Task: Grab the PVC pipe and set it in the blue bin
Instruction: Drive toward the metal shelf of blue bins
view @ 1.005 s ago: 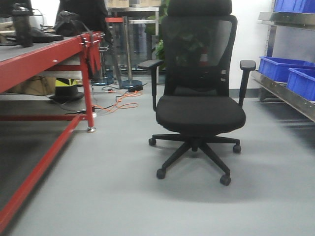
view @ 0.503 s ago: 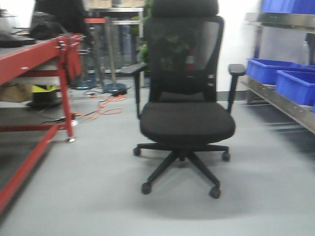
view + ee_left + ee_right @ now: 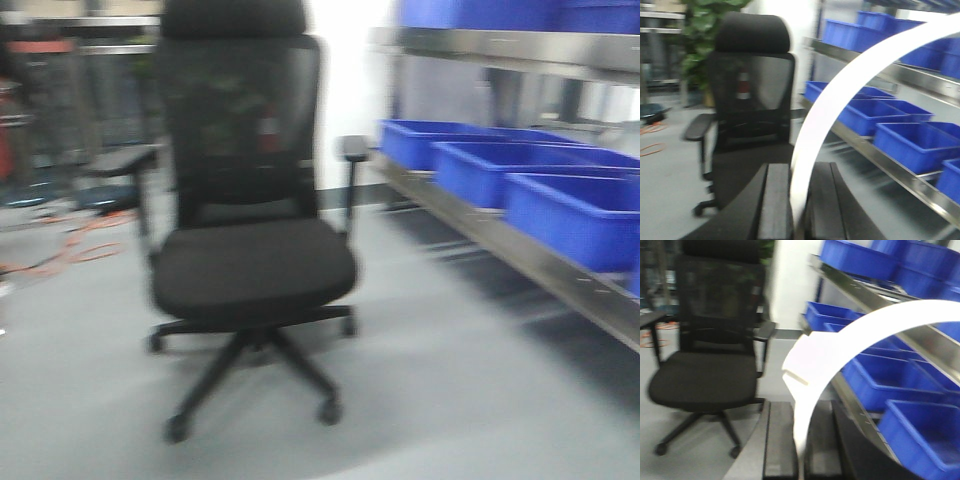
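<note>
In the left wrist view, a white curved cable rises in front of the black fingers of my left gripper [image 3: 800, 172], which is shut, and arches up to the right. The right wrist view shows a second white arched cable, with a flat tab, in front of my shut right gripper [image 3: 800, 412]. Blue bins [image 3: 565, 210] stand in a row on a steel shelf at the right, with one close below in the right wrist view [image 3: 925, 440] and more in the left wrist view [image 3: 910, 142]. Neither gripper shows in the front view.
A black mesh office chair [image 3: 245, 255] on castors stands on the grey floor ahead, left of centre. The steel shelf rack [image 3: 530, 265] runs along the right side, with an upper shelf of more blue bins. Orange cable [image 3: 75, 250] lies on the floor at far left.
The front view has swung to the right: the chair has slid left in the frame, the red table has left the view, and more blue bins on the rack have come in.
</note>
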Robot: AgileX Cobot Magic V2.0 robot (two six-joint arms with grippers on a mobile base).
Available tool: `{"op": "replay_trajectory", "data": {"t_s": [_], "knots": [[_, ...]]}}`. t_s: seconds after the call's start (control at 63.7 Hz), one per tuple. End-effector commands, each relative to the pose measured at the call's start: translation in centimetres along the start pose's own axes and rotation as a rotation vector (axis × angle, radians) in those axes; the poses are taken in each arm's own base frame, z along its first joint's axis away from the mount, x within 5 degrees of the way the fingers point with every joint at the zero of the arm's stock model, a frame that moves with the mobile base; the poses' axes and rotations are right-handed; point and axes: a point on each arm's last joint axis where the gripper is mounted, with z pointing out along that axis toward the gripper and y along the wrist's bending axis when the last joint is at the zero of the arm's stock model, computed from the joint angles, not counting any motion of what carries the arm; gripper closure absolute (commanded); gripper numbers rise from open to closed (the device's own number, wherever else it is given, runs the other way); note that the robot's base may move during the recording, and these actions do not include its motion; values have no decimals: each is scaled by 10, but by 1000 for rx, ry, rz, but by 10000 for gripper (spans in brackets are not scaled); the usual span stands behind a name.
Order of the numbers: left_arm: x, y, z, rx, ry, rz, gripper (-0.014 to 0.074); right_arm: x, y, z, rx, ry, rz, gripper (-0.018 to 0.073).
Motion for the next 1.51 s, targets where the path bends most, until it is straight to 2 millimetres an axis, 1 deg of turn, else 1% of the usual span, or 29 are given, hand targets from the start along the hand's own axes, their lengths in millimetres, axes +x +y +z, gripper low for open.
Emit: {"op": "replay_trajectory", "data": {"t_s": [0.0, 1.492], "knots": [[-4, 0, -2, 0, -38, -2, 707, -2, -1, -1, 9, -28, -11, 722], [-4, 0, -2, 0, -38, -2, 707, -2, -1, -1, 9, -28, -11, 722]]}}
